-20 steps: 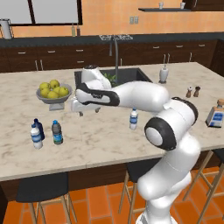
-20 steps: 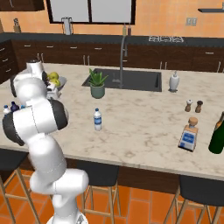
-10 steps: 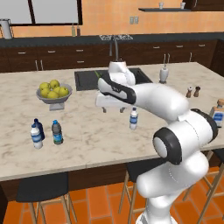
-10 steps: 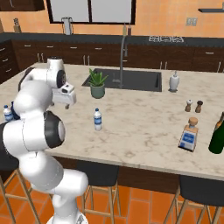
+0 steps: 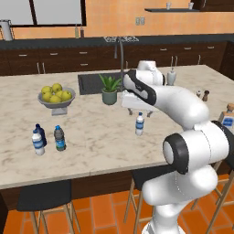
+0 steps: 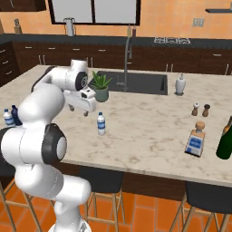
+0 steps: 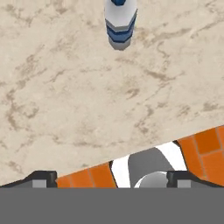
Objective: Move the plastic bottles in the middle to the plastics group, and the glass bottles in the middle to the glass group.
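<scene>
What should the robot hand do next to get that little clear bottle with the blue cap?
Probably move forward over the pale clear bottle and lower. The gripper hangs open and empty above the counter, and in the hand view the bottle stands ahead of the fingertips, upright and untouched.

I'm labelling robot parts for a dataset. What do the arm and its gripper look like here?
The arm is made of glossy white rounded segments with dark grey rings at the joints. It ends in a boxy white hand; the gripper has two short dark fingers. No cables can be seen, but there is a small marking near the wrist.
</scene>
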